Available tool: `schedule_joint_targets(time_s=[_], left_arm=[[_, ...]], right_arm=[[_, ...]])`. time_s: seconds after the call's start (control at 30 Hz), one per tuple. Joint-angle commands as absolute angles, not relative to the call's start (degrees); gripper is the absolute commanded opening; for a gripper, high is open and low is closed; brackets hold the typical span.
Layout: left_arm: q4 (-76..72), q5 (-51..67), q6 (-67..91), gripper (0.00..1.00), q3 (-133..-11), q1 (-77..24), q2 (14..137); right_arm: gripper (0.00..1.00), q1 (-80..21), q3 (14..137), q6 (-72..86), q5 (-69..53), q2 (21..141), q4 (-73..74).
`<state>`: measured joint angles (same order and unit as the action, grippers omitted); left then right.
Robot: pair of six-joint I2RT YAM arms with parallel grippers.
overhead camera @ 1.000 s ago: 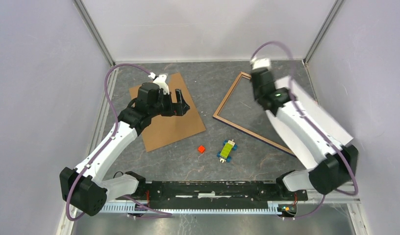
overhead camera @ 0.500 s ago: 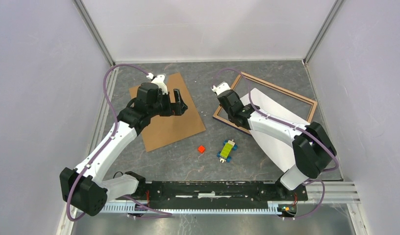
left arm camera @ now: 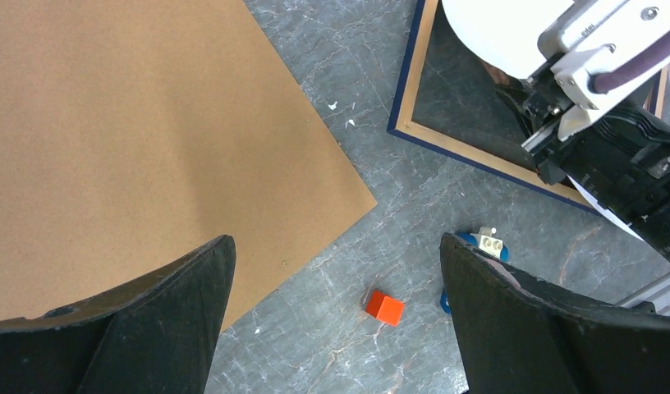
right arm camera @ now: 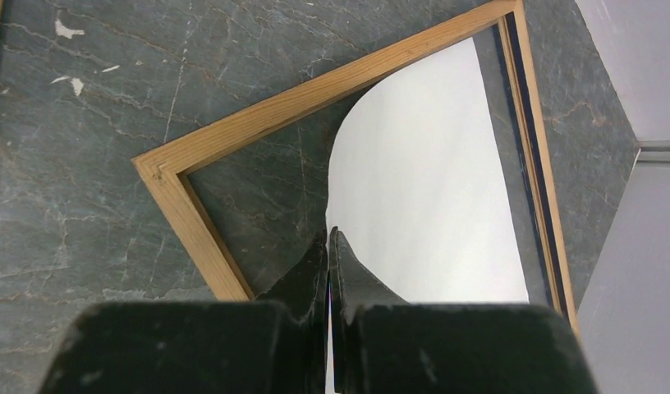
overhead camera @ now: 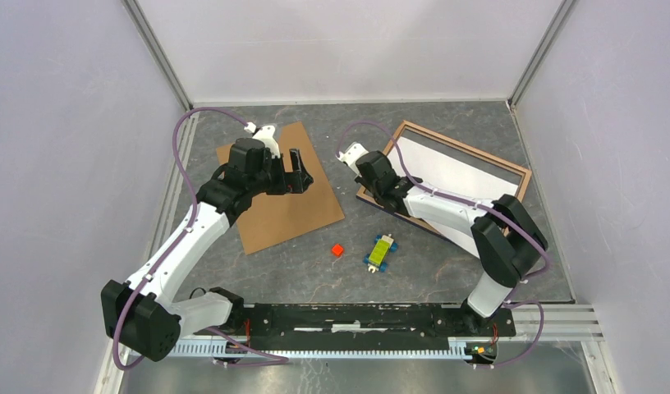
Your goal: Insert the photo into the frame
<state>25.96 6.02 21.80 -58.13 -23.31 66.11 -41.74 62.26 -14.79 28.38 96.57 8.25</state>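
The frame (overhead camera: 468, 147) lies flat at the back right, light wood side up, and also shows in the right wrist view (right arm camera: 315, 92) and the left wrist view (left arm camera: 471, 152). The photo (overhead camera: 447, 168) shows only its white back. It lies over the frame's opening, curved up at its near left part (right arm camera: 422, 180). My right gripper (overhead camera: 391, 189) is shut on that edge of the photo (right arm camera: 328, 234), low over the frame's near left corner. My left gripper (overhead camera: 303, 172) is open and empty (left arm camera: 336, 242), above the right edge of the brown backing board (overhead camera: 274, 209).
A small red cube (overhead camera: 337, 249) and a yellow-green and blue toy brick (overhead camera: 381, 249) lie on the grey table in front of the frame; the cube shows between my left fingers (left arm camera: 385, 307). Walls close the cell on three sides.
My right arm swung from high at the right down and left to the frame's near left corner, bringing the photo down over the frame. The left arm has barely moved.
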Motion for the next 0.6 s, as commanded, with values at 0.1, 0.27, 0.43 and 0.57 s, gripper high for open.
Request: schedule_joint_targets(time_s=[0.1, 0.27, 0.43, 0.57], left_arm=[[25.13, 5.77, 21.53, 1.00, -60.12, -22.67, 66.66], [24.98, 6.10, 21.60, 1.00, -60.03, -22.48, 66.93], [24.74, 6.42, 21.80, 1.00, -59.90, -22.16, 67.15], [24.66, 6.50, 21.88, 1.00, -59.85, -21.82, 67.30]], right_arm=[[0.00, -40.17, 64.79, -17.66, 28.99, 98.65, 3.48], [0.00, -39.16, 64.97, -18.19, 29.08, 99.58, 1.77], [0.00, -39.04, 65.15, -21.16, 28.23, 100.48, -0.68], [0.00, -38.55, 67.25, -22.79, 28.05, 102.31, -1.06]])
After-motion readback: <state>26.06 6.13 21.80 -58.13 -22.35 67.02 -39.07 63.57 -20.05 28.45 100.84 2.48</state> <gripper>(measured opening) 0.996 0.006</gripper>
